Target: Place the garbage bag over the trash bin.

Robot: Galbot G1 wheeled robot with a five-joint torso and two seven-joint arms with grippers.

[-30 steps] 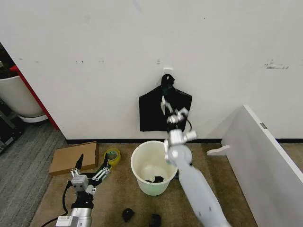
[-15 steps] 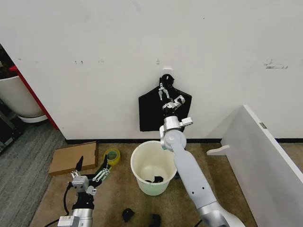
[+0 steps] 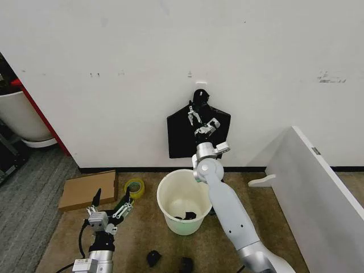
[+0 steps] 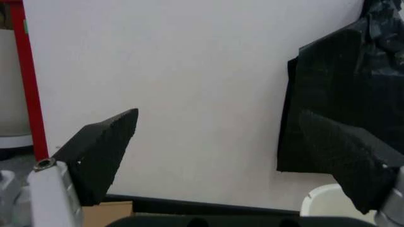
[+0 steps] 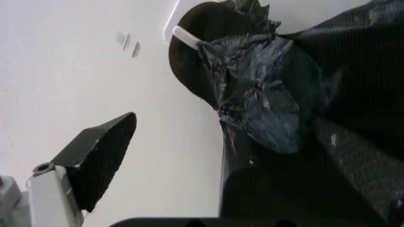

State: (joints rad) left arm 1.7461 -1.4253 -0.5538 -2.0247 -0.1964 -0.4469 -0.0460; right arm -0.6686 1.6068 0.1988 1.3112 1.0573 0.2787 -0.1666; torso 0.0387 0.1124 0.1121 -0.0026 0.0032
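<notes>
One small black scrap (image 3: pixel 186 216) lies inside the trash bin (image 3: pixel 183 201), which stands on the floor against the wall. Right claw (image 3: pixel 199 118), fingers spread and empty, is raised at the hanging black bag stack (image 3: pixel 181 138). Left claw (image 3: pixel 109 206) is held open well above the floor, empty.

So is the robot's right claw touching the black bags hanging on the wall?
Cannot tell. In the right wrist view the open right claw sits close around the hanging black bag stack, but no clear contact or gap shows.
</notes>
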